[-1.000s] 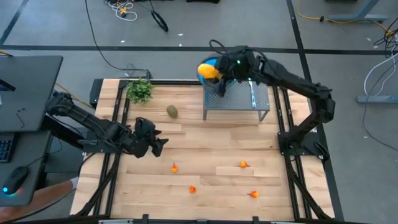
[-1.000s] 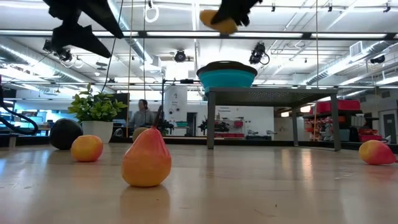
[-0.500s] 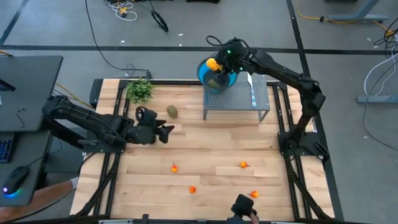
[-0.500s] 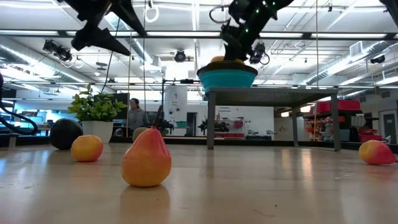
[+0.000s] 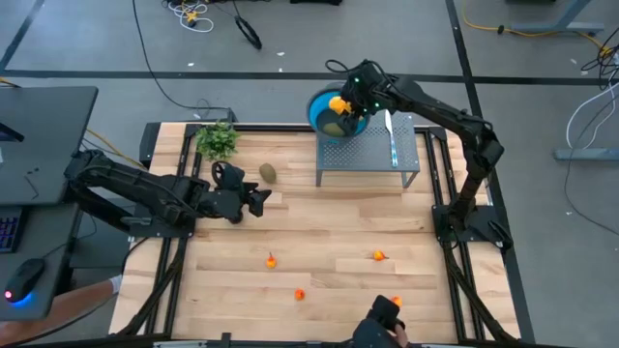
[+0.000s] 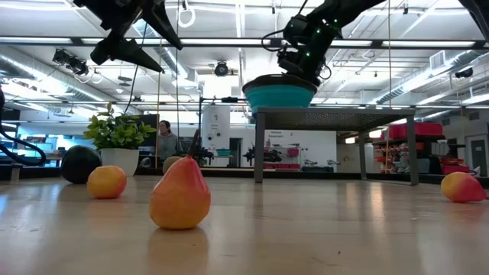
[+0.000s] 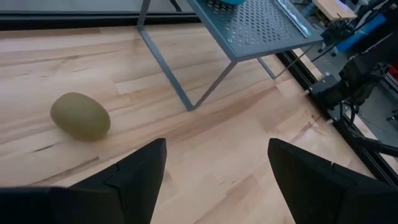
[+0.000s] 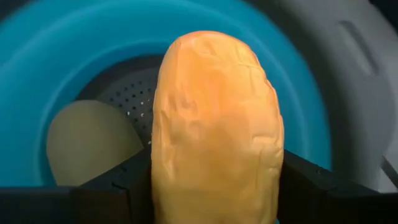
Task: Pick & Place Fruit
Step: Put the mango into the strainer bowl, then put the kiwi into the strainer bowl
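My right gripper (image 5: pixel 340 106) reaches down into the blue bowl (image 5: pixel 314 108) on the grey metal stand (image 5: pixel 372 155), shut on the oblong yellow fruit (image 8: pixel 214 124). A brown-green oval (image 8: pixel 93 140) lies on the bowl's bottom beside it. In the low view the bowl's rim (image 6: pixel 279 93) hides the yellow fruit. A second brown-green oval (image 7: pixel 80 116) rests on the table left of the stand. My left gripper (image 7: pixel 214 180) hovers open just short of that oval, above the table. Several tiny orange-red fruits (image 5: pixel 272 260) lie toward the near edge. A dark round fruit (image 6: pixel 80 164) sits by the plant pot. My right gripper pinches the yellow fruit's two long sides (image 8: pixel 168 180) between its two fingers (image 8: pixel 121 186). The fingers slant down into the bowl from the table's right side and run along the fruit. The fruit points away from the fingers, down into the bowl; whether its far end touches the bowl does not show.
A green leafy sprig in a white pot (image 5: pixel 217 141) stands at the far left. A slim knife (image 5: pixel 392 135) lies on the stand's perforated top. A dark thing (image 5: pixel 382 317) shows at the near edge. A person (image 6: pixel 164 137) sits in the room behind.
My right gripper has come down with the yellow fruit, from well above the bowl into it. My left gripper has swung toward the far edge, closer to the brown-green oval on the table. A dark thing has appeared at the near edge.
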Controlling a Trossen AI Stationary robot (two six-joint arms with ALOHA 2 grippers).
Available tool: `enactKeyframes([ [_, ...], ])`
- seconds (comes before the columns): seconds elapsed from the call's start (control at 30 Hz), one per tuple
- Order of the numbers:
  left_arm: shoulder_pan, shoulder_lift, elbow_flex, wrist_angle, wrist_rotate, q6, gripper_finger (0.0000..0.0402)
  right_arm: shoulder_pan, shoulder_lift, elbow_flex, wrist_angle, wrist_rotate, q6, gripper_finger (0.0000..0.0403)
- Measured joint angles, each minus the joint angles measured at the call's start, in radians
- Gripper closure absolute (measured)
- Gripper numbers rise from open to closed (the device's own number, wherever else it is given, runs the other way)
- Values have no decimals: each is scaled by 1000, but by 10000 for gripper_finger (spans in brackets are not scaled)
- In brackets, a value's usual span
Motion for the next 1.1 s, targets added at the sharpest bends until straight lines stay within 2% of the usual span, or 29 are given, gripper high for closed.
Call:
enactKeyframes([
  [0.33, 0, 0, 0, 0, 1, 2, 109, 1, 0, -26, 16, -7, 7, 150],
  [0.67, 0, 0, 0, 0, 52, 30, 109, 0, 0, -26, 29, -16, 36, 106],
  [0.97, 5, 0, 0, 0, 57, 43, 109, 3, -51, -5, 99, -15, 70, 103],
  [1.1, 73, 1, 15, -15, 165, 77, 109, 28, -142, -5, 122, -15, 112, 107],
])
